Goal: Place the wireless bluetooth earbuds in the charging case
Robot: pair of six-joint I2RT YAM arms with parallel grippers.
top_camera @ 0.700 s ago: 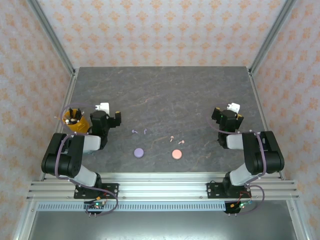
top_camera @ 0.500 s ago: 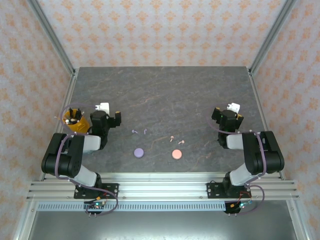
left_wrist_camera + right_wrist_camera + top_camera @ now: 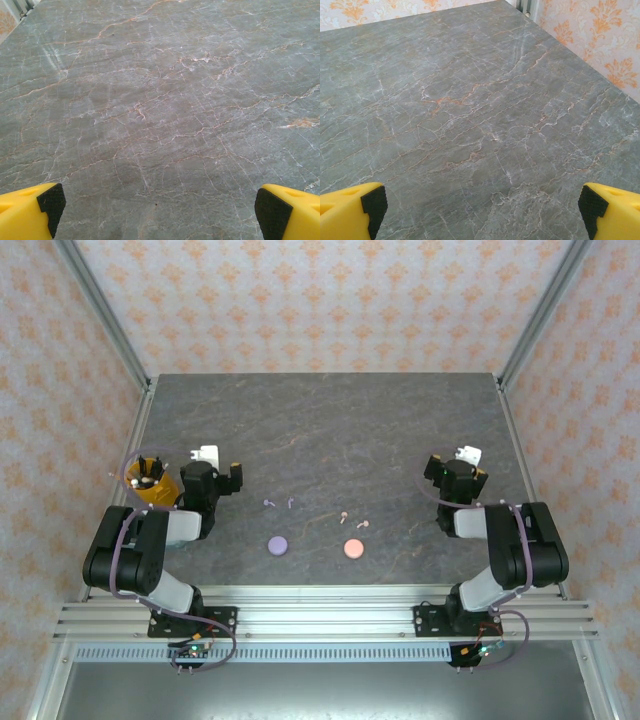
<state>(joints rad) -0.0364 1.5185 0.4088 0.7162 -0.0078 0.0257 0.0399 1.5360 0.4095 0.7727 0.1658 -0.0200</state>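
Note:
Two lilac earbuds (image 3: 268, 503) (image 3: 290, 504) and two pale pink earbuds (image 3: 343, 516) (image 3: 362, 525) lie loose on the grey marble table (image 3: 330, 430), near its front middle. In front of them sit a round lilac case (image 3: 277, 545) and a round pink case (image 3: 353, 549), both lying flat. My left gripper (image 3: 205, 455) rests at the left, away from the earbuds. In the left wrist view it (image 3: 160, 212) is open, its yellow fingers (image 3: 30, 210) wide apart over bare table. My right gripper (image 3: 466, 454) rests at the right. It (image 3: 480, 212) is also open, with its fingers (image 3: 352, 207) over bare table.
A yellow-orange cup (image 3: 150, 483) with small items inside stands at the left edge beside the left arm. Patterned walls and metal posts enclose the table on three sides. An aluminium rail (image 3: 330, 615) runs along the near edge.

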